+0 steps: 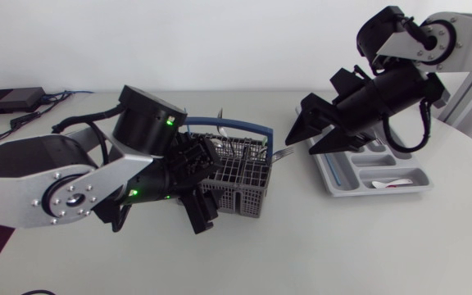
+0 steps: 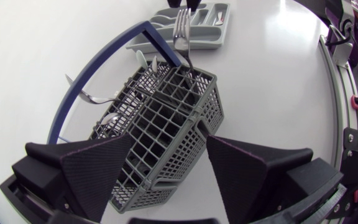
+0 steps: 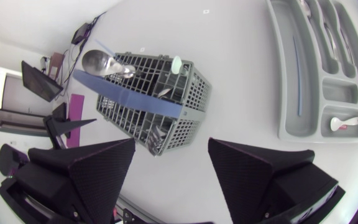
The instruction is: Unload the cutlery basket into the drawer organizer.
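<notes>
Where left end effector [image 2: 169, 138] gapes, basket [image 2: 166, 102] lies beyond.

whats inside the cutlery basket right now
The cutlery basket holds a fork standing tines up, a large spoon and more cutlery. Its mesh walls hide their lower ends.

The tabletop [image 1: 301, 254] is white and matt, and its edge curves round at the right side. Soft, even light falls across it, so that the shadows on it are pale grey with blurred rims. Near its far left corner lies a flat black box [image 1: 11, 100]. Thin dark cables [image 1: 54, 98] trail from the box over the surface, towards the middle and along the left edge. Both wrist views show the same pale, plain surface spreading out below.
</notes>
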